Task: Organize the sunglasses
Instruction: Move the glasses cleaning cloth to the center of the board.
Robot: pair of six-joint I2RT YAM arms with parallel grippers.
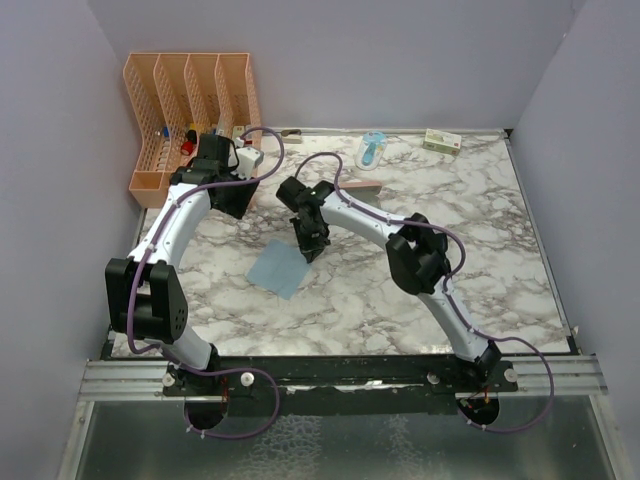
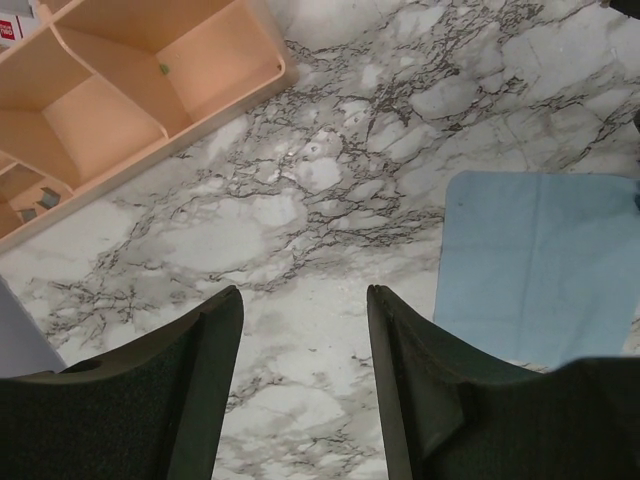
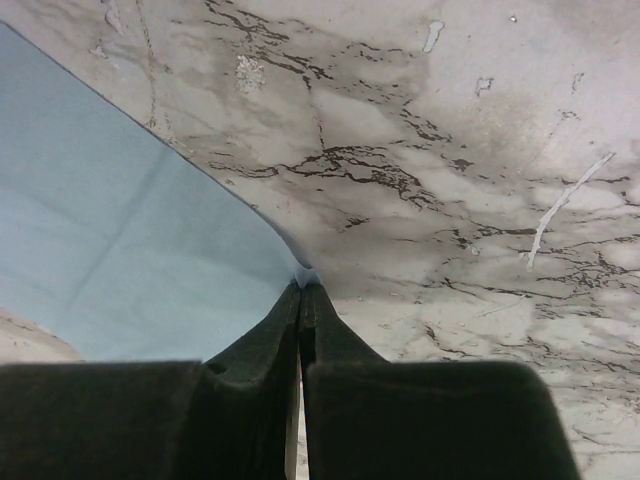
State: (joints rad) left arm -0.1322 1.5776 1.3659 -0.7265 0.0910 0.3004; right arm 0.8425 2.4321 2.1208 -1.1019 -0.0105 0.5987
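Note:
No sunglasses show in any view. A light blue cloth (image 1: pixel 280 268) lies on the marble table; it also shows in the left wrist view (image 2: pixel 540 265) and the right wrist view (image 3: pixel 120 240). My right gripper (image 1: pixel 312 250) is shut on the cloth's far right corner, and the pinched corner shows at its tips (image 3: pixel 302 285). My left gripper (image 1: pixel 235 198) is open and empty above bare marble (image 2: pixel 303 292), between the orange organizer and the cloth. A pinkish case (image 1: pixel 362 189) lies partly hidden behind the right arm.
An orange slotted organizer (image 1: pixel 190 100) stands at the back left, with small items in it; it also shows in the left wrist view (image 2: pixel 130 80). A light blue object (image 1: pixel 372 148) and a small green-white box (image 1: pixel 442 140) lie at the back edge.

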